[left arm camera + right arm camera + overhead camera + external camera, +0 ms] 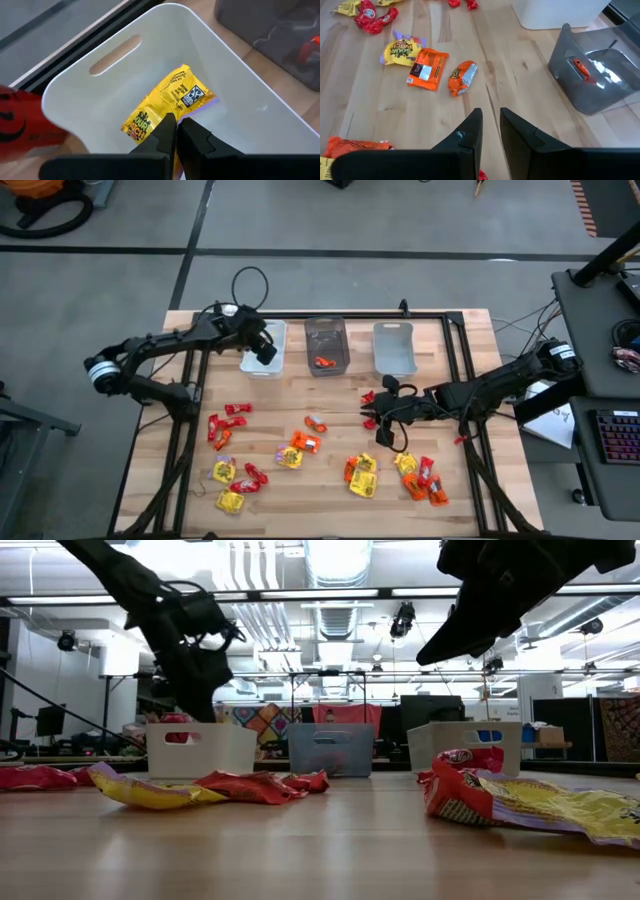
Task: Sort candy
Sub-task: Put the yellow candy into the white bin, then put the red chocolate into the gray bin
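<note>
Candy (362,476) lies spread on the worktop (330,500) near the white bin (240,115). Left pincer (176,131) is nearly closed over that bin, yellow packet (167,102) inside. Right pincer (491,131), narrow and empty, hovers nearby.

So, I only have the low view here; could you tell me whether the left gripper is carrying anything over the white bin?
Observer: Yes, the left gripper is shut on a yellow packet, right over the white bin.
Operator: Thank you. Is there anything in the middle bin?
Observer: One orange piece lies in the grey middle bin.
Operator: And the right gripper?
Observer: The right gripper is nearly closed and empty, above bare table.
</note>
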Robot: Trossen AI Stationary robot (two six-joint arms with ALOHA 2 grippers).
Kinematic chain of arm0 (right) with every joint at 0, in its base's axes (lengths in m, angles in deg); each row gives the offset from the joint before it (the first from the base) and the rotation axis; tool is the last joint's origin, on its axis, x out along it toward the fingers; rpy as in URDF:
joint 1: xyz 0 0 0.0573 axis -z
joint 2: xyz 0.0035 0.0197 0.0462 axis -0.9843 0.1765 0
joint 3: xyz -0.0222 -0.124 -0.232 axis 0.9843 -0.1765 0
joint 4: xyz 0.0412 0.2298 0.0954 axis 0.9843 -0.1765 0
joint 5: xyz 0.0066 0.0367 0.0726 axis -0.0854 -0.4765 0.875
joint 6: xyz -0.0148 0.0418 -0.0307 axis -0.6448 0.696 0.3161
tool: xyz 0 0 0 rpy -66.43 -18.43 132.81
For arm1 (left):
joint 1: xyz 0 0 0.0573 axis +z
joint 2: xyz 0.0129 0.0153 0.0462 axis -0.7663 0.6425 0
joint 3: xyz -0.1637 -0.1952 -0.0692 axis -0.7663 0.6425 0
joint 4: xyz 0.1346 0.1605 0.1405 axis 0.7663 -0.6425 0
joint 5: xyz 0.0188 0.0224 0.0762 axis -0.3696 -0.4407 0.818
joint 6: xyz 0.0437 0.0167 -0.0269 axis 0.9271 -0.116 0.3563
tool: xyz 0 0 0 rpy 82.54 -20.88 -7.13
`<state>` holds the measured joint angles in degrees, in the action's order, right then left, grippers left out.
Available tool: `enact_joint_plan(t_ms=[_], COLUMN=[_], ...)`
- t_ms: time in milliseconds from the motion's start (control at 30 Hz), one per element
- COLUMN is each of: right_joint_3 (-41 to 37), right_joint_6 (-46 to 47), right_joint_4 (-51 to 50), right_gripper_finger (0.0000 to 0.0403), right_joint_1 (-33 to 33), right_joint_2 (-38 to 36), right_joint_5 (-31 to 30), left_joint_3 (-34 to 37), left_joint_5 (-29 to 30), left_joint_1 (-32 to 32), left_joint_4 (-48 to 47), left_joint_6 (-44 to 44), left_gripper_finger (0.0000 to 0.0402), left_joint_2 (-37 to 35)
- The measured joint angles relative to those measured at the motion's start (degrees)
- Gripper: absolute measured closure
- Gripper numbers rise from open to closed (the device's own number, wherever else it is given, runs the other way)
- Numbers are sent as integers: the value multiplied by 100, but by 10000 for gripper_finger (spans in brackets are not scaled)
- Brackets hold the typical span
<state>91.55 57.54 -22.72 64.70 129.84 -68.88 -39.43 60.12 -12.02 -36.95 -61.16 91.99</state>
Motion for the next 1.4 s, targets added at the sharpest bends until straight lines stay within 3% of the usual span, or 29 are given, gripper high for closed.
enact_joint_plan(t_ms=[167,467,800,1100,1400], right_joint_3=[-43,-71,-65,216,393], right_joint_6=[176,361,620,488,-47], right_joint_4=[-4,-4,-48,-986,-2066], right_gripper_finger=[344,328,303,286,245], right_joint_1=[0,0,2,4,4], right_joint_2=[0,0,0,0,0], right_joint_5=[0,1,6,9,16], left_joint_3=[-283,-630,-568,-337,-75], left_joint_5=[6,9,-13,-139,909], left_joint_1=[0,-1,-235,-1695,-3648], left_joint_4=[-35,-354,-448,-71,445], left_joint_6=[190,431,533,25,-445], left_gripper_finger=[390,321,298,315,320], left_joint_2=[363,756,168,-883,-1450])
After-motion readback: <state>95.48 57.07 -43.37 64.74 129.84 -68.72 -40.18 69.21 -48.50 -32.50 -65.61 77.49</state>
